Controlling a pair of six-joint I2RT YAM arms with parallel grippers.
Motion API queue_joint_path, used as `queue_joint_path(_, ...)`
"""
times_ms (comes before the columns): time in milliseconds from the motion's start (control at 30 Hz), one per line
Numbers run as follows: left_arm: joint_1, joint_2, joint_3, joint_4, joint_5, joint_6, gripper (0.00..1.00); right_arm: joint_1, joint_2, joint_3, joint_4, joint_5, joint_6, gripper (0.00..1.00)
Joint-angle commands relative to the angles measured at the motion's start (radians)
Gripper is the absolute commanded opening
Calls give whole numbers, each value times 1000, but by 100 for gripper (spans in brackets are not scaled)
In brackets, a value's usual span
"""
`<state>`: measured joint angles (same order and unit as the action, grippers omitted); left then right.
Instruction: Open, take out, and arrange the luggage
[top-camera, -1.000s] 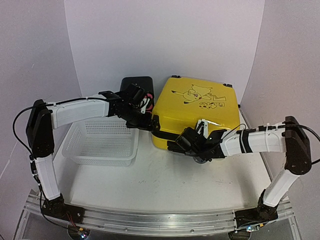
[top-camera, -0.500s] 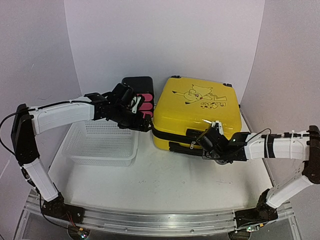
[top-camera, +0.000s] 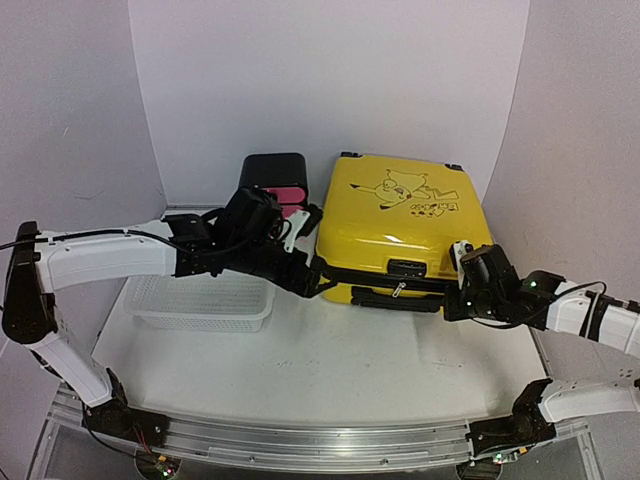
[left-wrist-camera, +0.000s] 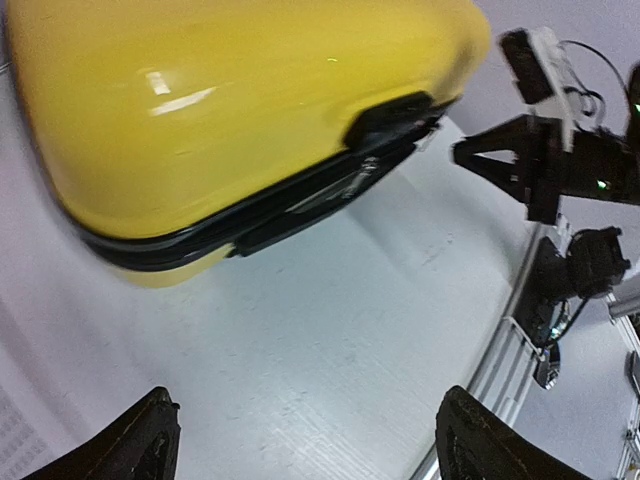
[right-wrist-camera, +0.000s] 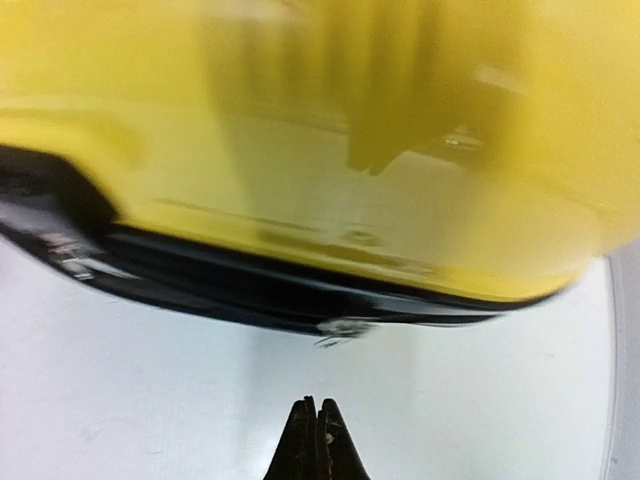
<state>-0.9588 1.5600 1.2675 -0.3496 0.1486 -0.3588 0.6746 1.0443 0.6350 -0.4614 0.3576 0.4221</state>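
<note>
The right gripper (right-wrist-camera: 317, 440) is pressing its two thin black fingers flat together, with nothing between them. It is pointing at the front right stretch of the large yellow hard-shell suitcase (top-camera: 400, 230), with a strip of bare table lying between its tips and the black zipper band (right-wrist-camera: 300, 305). The left gripper (left-wrist-camera: 310, 450) is standing wide open, its dark fingertips (left-wrist-camera: 150, 440) spread over bare tabletop and gripping nothing. It is facing the suitcase's front left corner from just beside it.

The suitcase is lying flat toward the back right of the white table (top-camera: 350, 370), with its lid and black cartoon drawing facing up. A small black-and-pink drawer box (top-camera: 275, 180) is standing just to its left at the back. A white mesh plastic basket (top-camera: 200, 300) is sitting further left, under the reaching left arm. Both wrist views are showing the yellow shell blurred.
</note>
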Motion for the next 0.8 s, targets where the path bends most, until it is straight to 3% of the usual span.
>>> queue_joint_path(0, -126, 54, 3, 187, -28, 133, 89, 2, 12, 1, 146, -234, -132, 0)
queue_joint_path(200, -233, 241, 58, 327, -189, 445, 86, 2, -6, 59, 35, -104, -61, 0)
queue_joint_path(300, -235, 315, 23, 511, -202, 633, 86, 0, -22, 85, -69, 5, 37, 16)
queue_joint_path(433, -234, 420, 13, 712, -259, 888, 82, -1, -47, 77, -124, 43, 53, 22)
queue_joint_path(600, -235, 523, 61, 818, -274, 1067, 79, -10, -131, 46, -163, 56, 62, 23)
queue_joint_path(767, -235, 599, 127, 820, -277, 1128, 74, -15, -221, 22, -194, 68, 60, 23)
